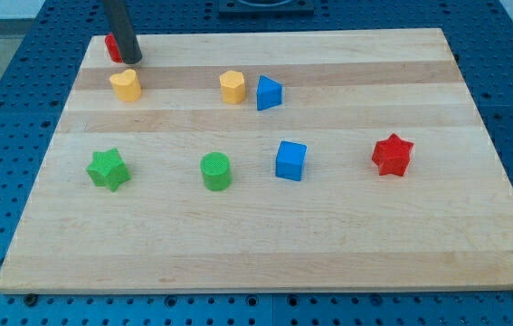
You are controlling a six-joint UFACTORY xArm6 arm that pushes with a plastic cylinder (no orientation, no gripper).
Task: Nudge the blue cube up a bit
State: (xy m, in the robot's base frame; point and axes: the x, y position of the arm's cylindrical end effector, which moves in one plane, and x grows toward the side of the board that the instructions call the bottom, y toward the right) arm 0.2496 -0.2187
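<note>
The blue cube sits a little right of the board's middle. My tip is at the view's top left, far from the cube, just right of a red block that the rod partly hides, and just above a yellow heart-shaped block. The rod runs up out of the view's top.
A yellow hexagonal block and a blue triangular block stand above the cube. A green cylinder is to its left, a green star further left, a red star to its right. All lie on the wooden board.
</note>
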